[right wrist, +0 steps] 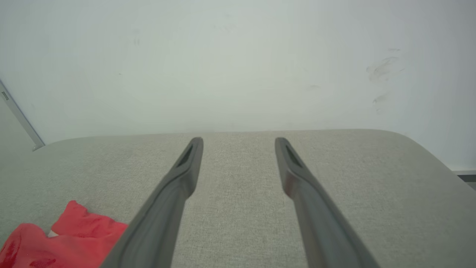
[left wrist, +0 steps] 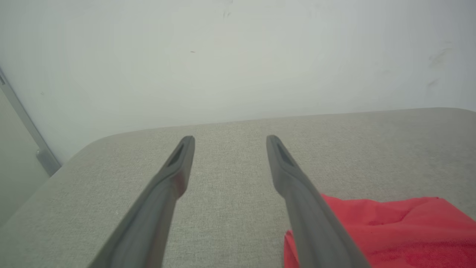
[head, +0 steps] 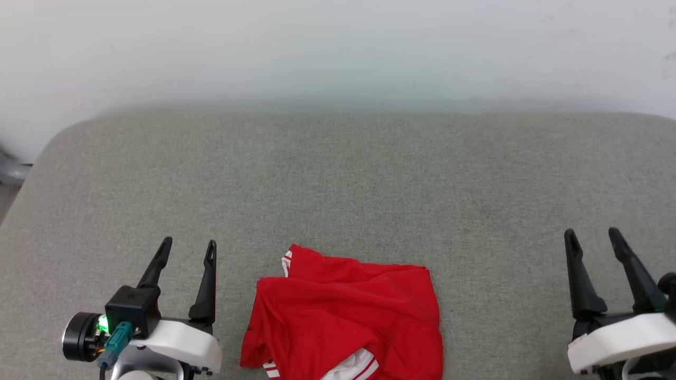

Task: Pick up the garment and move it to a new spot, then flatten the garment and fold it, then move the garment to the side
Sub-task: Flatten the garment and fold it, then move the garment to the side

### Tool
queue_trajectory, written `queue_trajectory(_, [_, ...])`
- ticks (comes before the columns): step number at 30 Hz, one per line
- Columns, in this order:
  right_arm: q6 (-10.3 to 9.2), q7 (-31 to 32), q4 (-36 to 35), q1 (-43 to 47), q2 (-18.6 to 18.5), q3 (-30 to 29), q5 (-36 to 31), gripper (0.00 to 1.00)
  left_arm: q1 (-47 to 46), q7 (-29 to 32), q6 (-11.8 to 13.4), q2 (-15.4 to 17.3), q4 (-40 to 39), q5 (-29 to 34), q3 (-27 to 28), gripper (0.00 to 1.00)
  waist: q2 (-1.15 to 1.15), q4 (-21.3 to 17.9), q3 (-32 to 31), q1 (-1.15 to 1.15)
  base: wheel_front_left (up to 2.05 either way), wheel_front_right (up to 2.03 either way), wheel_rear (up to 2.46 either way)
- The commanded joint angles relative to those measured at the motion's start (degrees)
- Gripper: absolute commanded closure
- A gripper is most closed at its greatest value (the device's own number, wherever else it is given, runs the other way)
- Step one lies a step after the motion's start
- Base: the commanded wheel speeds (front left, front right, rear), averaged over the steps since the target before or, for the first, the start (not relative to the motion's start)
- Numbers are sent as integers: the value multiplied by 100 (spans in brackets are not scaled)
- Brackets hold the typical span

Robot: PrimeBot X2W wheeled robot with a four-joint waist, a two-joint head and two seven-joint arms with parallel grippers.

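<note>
The garment point(head: 343, 316) is a red jersey shirt lying in a crumpled heap at the near middle of the grey cushioned surface point(head: 338, 174), with red-white striped trim and a bit of white sleeve showing at its lower edge. My left gripper point(head: 188, 245) stands open to the garment's left, apart from it, nothing between its fingers. My right gripper point(head: 591, 234) is open far to the right, also empty. In the left wrist view the garment point(left wrist: 390, 230) lies beside the right finger of the open left gripper point(left wrist: 230, 138). The right wrist view has the garment point(right wrist: 63, 238) at lower left, away from the open right gripper point(right wrist: 238, 140).
A pale wall point(head: 338, 47) rises directly behind the surface. The surface's rounded far-left corner point(head: 58, 142) drops off to a grey metal piece point(head: 10, 171). Bare cushion stretches beyond and to both sides of the garment.
</note>
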Motion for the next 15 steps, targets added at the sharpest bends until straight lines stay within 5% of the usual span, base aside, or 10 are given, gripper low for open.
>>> queue_trajectory(1, [-3, -24, -28, 121, 50, 23, -16, 0, 90, -33, -7, -17, 30, 16, -12, 0, 0, -47, -99, 1, 0, 0, 0])
queue_trajectory(15, [-3, -79, -308, 442, 152, 159, -354, 0, 352, -39, -29, -108, 177, -4, 132, 0, 0, -153, -334, 1, 0, 0, 0])
